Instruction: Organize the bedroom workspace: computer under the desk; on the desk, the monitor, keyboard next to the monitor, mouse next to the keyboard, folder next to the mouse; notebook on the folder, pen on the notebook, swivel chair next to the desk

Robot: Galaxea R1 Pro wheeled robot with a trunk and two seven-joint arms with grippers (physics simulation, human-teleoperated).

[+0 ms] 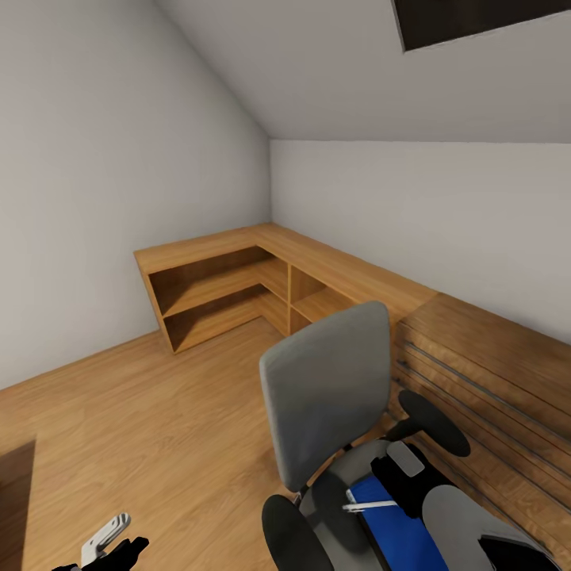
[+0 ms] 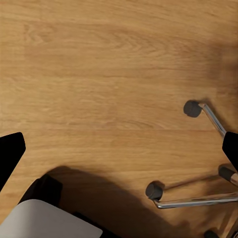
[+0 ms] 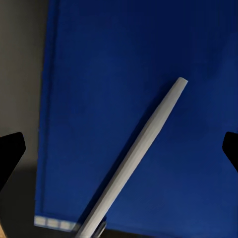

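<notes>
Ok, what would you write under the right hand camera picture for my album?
Open right gripper hovering over a white pen lying across the blue folder.

The grey swivel chair with black armrests stands on the wood floor beside a light-wood drawer chest, its chrome legs and black castors splayed, and on its seat lies the bright blue folder with the white-silver pen slantwise across it.
</notes>
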